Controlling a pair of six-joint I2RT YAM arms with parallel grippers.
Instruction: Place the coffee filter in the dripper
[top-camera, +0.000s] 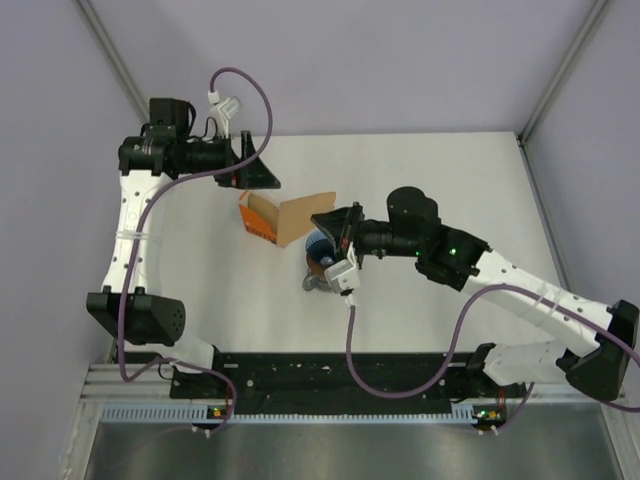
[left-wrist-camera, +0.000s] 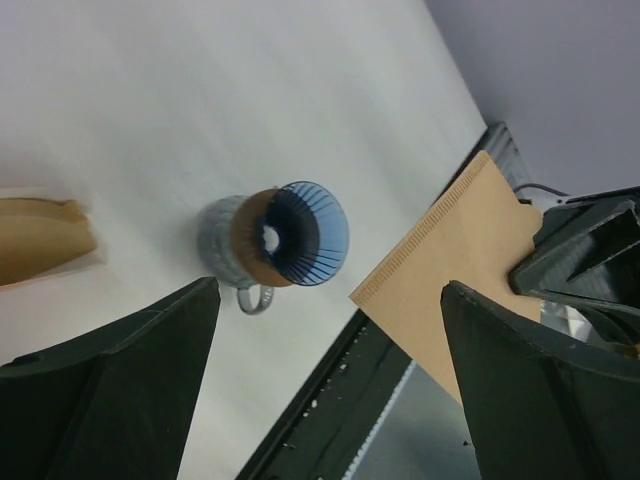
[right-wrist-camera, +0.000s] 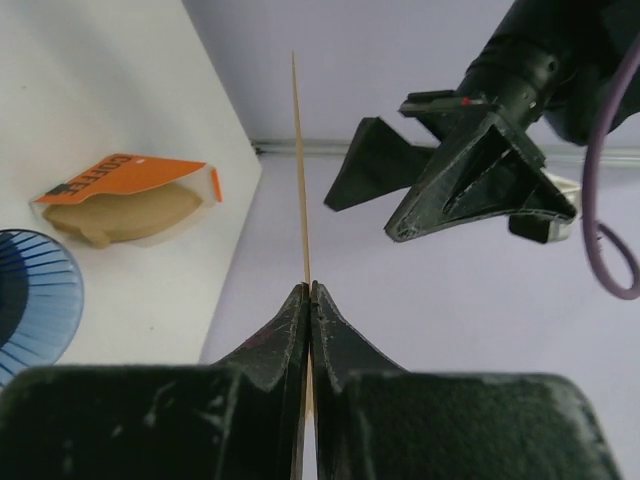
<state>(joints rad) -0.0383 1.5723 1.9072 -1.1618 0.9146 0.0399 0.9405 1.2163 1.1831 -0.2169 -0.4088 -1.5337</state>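
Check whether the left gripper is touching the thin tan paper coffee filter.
Apart. The right wrist view shows the coffee filter edge-on, pinched in the right gripper, with a clear gap between it and the open left gripper.

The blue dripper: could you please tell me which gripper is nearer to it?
Right. The right gripper, jaws shut on the coffee filter, hangs right beside the dripper; the left gripper, jaws open, is farther off, beyond the filter pack.
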